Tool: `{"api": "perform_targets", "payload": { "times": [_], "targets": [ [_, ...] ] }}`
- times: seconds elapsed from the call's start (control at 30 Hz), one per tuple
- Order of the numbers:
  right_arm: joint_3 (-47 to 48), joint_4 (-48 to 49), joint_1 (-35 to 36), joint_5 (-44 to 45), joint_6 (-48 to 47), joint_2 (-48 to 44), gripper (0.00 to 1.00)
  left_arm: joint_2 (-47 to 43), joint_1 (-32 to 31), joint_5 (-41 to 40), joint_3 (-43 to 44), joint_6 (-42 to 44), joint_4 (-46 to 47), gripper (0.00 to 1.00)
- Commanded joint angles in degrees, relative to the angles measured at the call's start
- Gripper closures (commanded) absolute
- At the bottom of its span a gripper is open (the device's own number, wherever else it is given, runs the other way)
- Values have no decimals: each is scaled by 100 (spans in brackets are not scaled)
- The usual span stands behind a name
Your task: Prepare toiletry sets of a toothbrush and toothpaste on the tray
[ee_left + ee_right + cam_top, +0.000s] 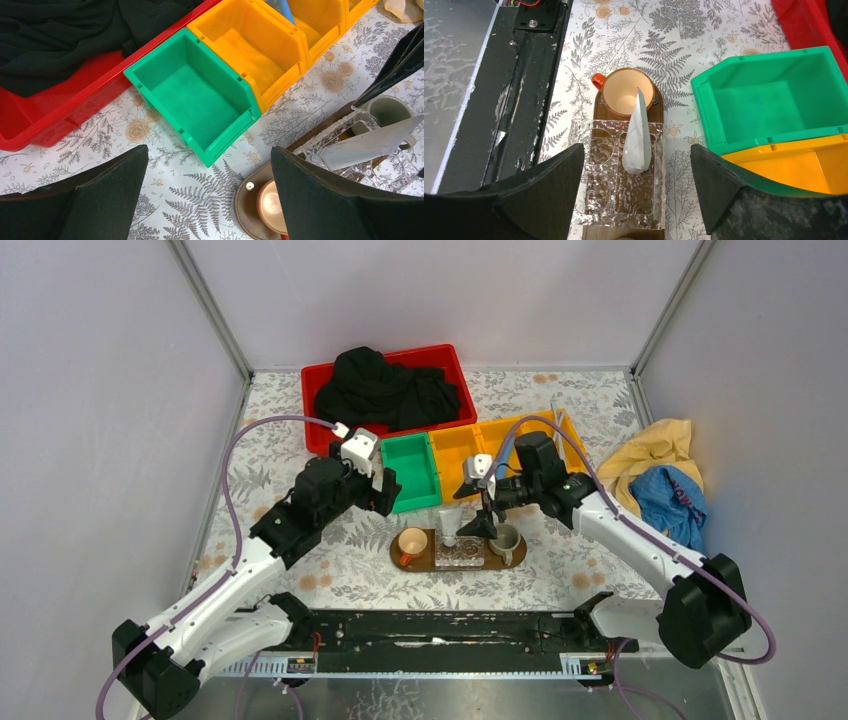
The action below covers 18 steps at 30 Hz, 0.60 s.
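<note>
Silvery-white toothpaste stood in the clear box on the tray. We saw the right gripper spread open, clear of it, and the left gripper wide and empty.

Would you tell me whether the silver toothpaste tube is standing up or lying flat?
Standing up: the toothpaste tube rises on end from the clear box, not flat.
</note>
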Motion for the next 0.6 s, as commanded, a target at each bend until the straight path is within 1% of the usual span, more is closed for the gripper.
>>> {"api": "perform_targets", "payload": {
  "times": [0.0,0.03,0.1,0.2,0.27,0.37,0.47,0.53,0.57],
  "targets": [
    [290,-301,-100,115,117,-348,13,-30,49,-69,-17,93,208,0],
    [315,-401,-189,81,102,-418,11,-31,52,-69,-14,90,212,0],
    [392,-627,-503,-251,31,-525,10,-46,49,-69,-18,92,212,0],
    [528,-871,-1197,-894,60,-722,10,-61,52,-77,-14,92,208,0],
    [615,-835,-1731,-1023,424,-841,8,-70,56,-82,-18,86,212,0],
    [607,-190,-2335,-702,1596,-920,7,-70,55,-81,-14,83,212,0],
    [650,304,-2858,-218,2581,-687,8,-77,55,-86,-20,75,217,0],
    [837,320,-2986,277,3062,-312,9,-82,48,-82,-23,77,228,0],
    [975,157,-2993,516,3188,-86,12,-95,54,-85,-30,77,229,0]
  ]
}}
